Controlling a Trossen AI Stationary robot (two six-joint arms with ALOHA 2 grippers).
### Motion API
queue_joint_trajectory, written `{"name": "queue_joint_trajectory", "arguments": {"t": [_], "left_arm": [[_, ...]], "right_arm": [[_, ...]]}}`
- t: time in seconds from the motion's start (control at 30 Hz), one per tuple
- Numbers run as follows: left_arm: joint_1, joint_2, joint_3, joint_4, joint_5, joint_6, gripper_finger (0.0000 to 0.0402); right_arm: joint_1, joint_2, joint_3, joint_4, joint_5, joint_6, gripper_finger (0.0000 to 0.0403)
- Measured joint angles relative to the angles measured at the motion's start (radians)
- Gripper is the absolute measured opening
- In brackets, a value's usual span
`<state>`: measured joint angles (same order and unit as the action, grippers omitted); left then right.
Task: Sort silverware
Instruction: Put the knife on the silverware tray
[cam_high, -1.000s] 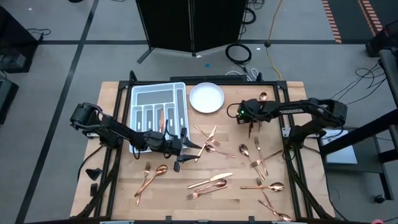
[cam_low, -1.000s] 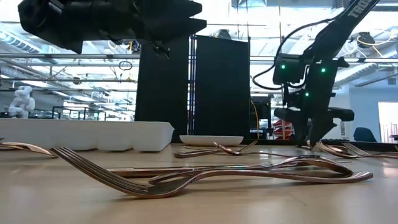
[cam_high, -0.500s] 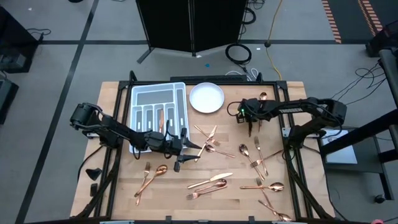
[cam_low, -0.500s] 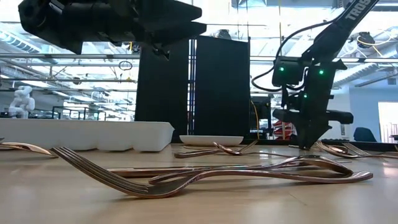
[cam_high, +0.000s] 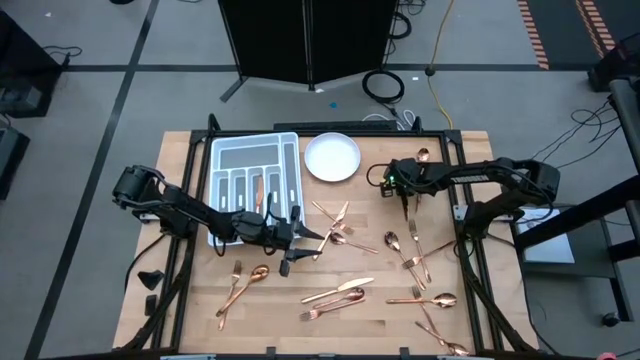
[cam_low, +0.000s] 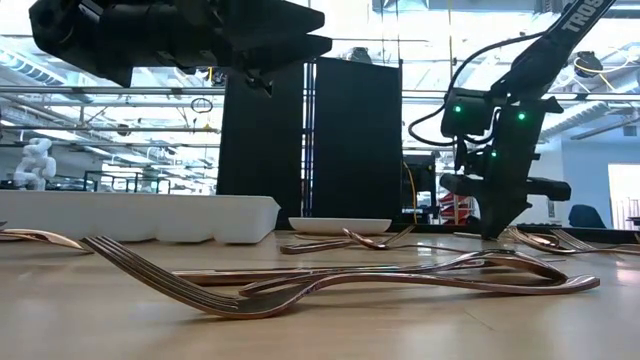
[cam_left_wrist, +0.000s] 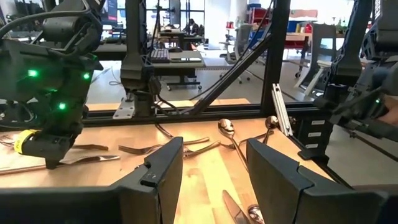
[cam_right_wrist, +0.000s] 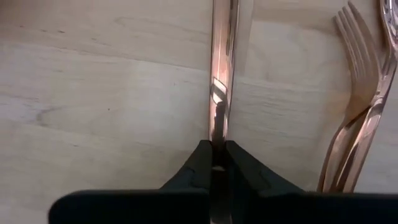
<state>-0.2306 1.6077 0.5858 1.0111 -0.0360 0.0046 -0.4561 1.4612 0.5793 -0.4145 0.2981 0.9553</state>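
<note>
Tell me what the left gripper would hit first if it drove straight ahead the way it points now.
Judging by its wrist view, the open left gripper points across the table well above a copper spoon lying ahead between its jaws; it would pass over that, and what it would hit first is unclear.

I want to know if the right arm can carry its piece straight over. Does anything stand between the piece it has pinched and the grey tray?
The right gripper is shut on a slim copper handle. On the straight line to the tray stands only the low white plate; lifted over it, nothing visible blocks. The left gripper hovers nearer the front.
</note>
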Motion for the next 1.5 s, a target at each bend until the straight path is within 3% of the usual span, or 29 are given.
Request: {"name": "queue_joint_trajectory", "arguments": {"t": [0.47, 0.7, 0.83, 1.17, 1.33, 1.5], "left_arm": [[0.0, 0.0, 0.0, -0.003, 0.0, 0.0, 0.0171], [0.0, 0.0, 0.0, -0.003, 0.001, 0.001, 0.0171], [0.0, 0.0, 0.0, -0.002, 0.001, 0.0, 0.0171], [-0.001, 0.0, 0.0, 0.0, 0.002, 0.0, 0.0171], [-0.001, 0.0, 0.0, 0.0, 0.002, 0.0, 0.0171], [-0.001, 0.0, 0.0, 0.0, 0.003, 0.0, 0.0171]], "right_arm": [[-0.001, -0.143, 0.03, 0.004, -0.014, -0.047, 0.0], [0.0, -0.102, 0.031, 0.007, -0.015, -0.061, 0.0005], [0.0, -0.051, 0.031, 0.02, 0.008, -0.061, 0.0032], [-0.001, -0.018, 0.031, 0.018, 0.035, -0.059, 0.0142], [0.0, 0.0, 0.031, 0.023, 0.036, -0.034, 0.0146], [0.0, 0.056, 0.036, 0.04, 0.031, -0.015, 0.0116]]}}
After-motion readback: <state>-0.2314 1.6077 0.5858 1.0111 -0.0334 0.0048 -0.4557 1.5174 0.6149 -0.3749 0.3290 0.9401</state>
